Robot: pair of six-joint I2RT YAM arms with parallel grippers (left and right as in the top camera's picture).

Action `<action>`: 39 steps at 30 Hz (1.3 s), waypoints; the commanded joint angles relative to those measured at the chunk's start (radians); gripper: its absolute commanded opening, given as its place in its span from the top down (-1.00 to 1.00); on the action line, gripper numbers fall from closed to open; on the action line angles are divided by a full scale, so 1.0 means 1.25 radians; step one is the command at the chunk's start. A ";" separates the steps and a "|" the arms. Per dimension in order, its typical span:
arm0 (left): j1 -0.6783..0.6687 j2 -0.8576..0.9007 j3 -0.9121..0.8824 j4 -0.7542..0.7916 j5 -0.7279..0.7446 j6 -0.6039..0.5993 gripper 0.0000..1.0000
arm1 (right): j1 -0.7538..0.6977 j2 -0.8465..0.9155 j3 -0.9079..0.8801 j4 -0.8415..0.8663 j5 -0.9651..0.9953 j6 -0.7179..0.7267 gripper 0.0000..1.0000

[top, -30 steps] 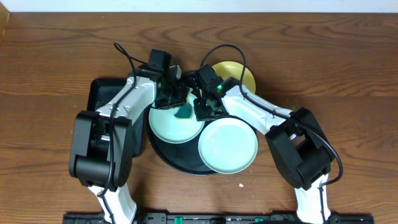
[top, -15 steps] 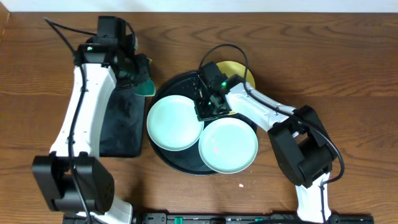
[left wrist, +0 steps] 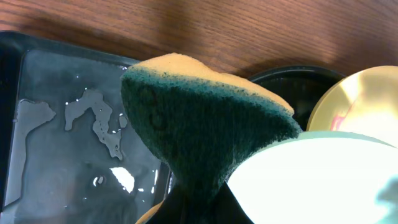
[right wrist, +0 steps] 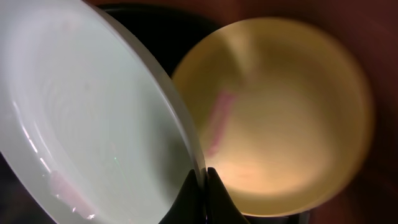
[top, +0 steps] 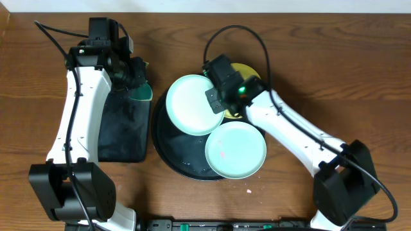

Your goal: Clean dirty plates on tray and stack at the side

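My right gripper [top: 215, 96] [right wrist: 202, 186] is shut on the rim of a mint plate [top: 191, 104] [right wrist: 81, 118] and holds it lifted and tilted over the back of the round black tray [top: 173, 151]. A second mint plate [top: 235, 149] lies on the tray's front right. The yellow plate [top: 247, 70] [right wrist: 280, 112] lies at the tray's back right, mostly hidden by my right arm; it has a pink smear. My left gripper [top: 138, 83] is shut on a green and yellow sponge [left wrist: 199, 118] [top: 142, 94] above the right edge of the rectangular tray.
A black rectangular tray [top: 119, 128] [left wrist: 68, 143] with water pooled in it lies left of the round tray. A small pink crumb [top: 249, 190] lies on the wooden table in front of the round tray.
My right gripper has lifted the left mint plate off the round tray and tilted it up towards the back. My left arm with the sponge has risen and moved from over the round tray to above the right edge of the rectangular tray.
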 commanded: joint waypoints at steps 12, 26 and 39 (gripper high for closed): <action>0.004 -0.007 0.007 -0.001 -0.010 0.017 0.85 | 0.252 -0.053 0.014 0.115 0.709 -0.158 0.98; 0.004 -0.007 0.007 0.000 -0.011 0.017 0.85 | 0.275 -0.083 0.013 0.057 0.663 -0.084 0.98; 0.003 -0.007 0.007 0.000 -0.011 0.017 0.85 | -0.079 -0.218 0.014 -0.029 -0.204 0.028 0.98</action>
